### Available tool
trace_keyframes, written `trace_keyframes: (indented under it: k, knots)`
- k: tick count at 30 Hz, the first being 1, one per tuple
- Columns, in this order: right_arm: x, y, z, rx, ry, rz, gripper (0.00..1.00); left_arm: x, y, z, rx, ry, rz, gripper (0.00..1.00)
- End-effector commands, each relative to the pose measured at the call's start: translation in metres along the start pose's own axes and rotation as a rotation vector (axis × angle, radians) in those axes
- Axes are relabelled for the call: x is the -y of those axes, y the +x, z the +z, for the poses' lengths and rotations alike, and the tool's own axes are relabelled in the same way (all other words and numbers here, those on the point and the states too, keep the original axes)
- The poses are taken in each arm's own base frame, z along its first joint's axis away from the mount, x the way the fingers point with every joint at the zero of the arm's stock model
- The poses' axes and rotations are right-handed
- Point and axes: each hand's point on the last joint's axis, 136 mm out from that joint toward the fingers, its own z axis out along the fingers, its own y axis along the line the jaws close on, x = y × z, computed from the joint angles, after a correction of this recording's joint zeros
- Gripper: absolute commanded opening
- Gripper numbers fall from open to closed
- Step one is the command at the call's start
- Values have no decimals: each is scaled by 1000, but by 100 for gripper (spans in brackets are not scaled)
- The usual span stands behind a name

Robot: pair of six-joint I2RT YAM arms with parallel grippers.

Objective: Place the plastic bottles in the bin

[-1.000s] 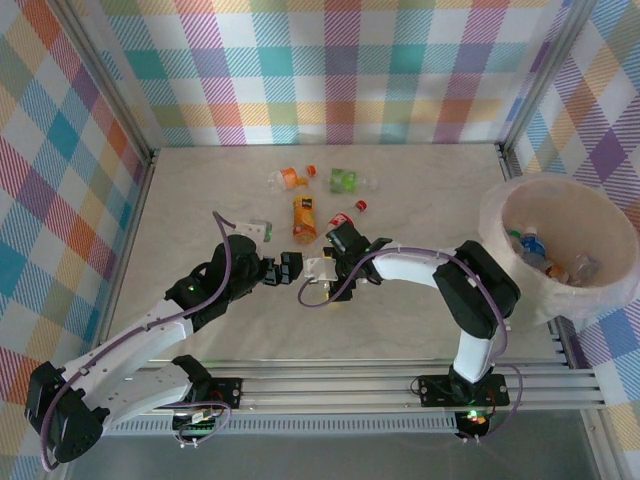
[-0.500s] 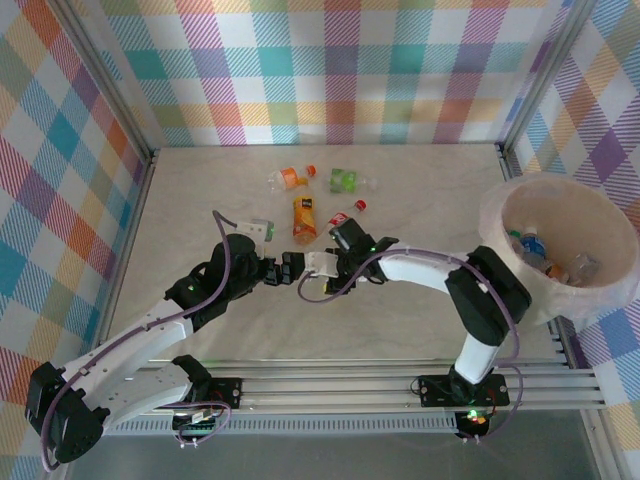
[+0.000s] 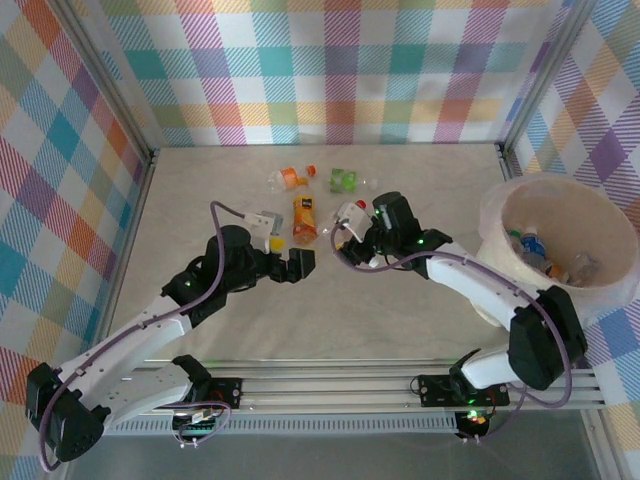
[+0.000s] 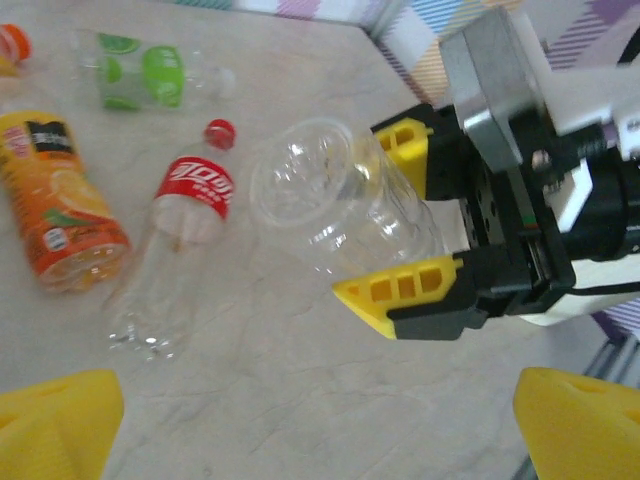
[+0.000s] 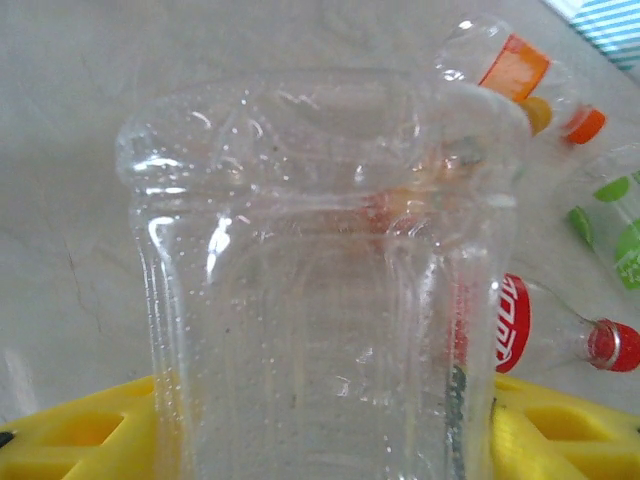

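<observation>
Held: clear bottle in right gripper jaws, over the middle of the worktop, long axis running out past the fingertips. The bin sits well right, on this arm's side. The left gripper jaws are wide and empty.

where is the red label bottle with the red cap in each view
Top external: the red-label bottle sits near the centre, mainly its red cap showing.
Left wrist: left of centre, lying left of the clear bottle held in the right gripper.
Right wrist: low at the right edge, partly behind that clear bottle.
Shared landmark: the green-label bottle, just beyond the red cap in every view.
</observation>
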Motion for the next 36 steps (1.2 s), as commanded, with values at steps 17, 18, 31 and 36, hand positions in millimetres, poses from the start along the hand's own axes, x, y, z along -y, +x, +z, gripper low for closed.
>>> trace_keyframes:
  k: [17, 18, 31, 36]
  knots:
    - [62, -71, -94, 321, 273, 491, 61, 63, -42, 39, 40, 332, 4, 100]
    - [65, -72, -98, 328, 287, 498, 61, 64, -42, 42, 36, 333, 4, 100]
    - [105, -96, -199, 425, 558, 453, 61, 100, -51, 80, 28, 394, 1, 100]
    - [117, -99, -245, 447, 707, 395, 60, 114, -46, 95, -6, 419, 5, 100]
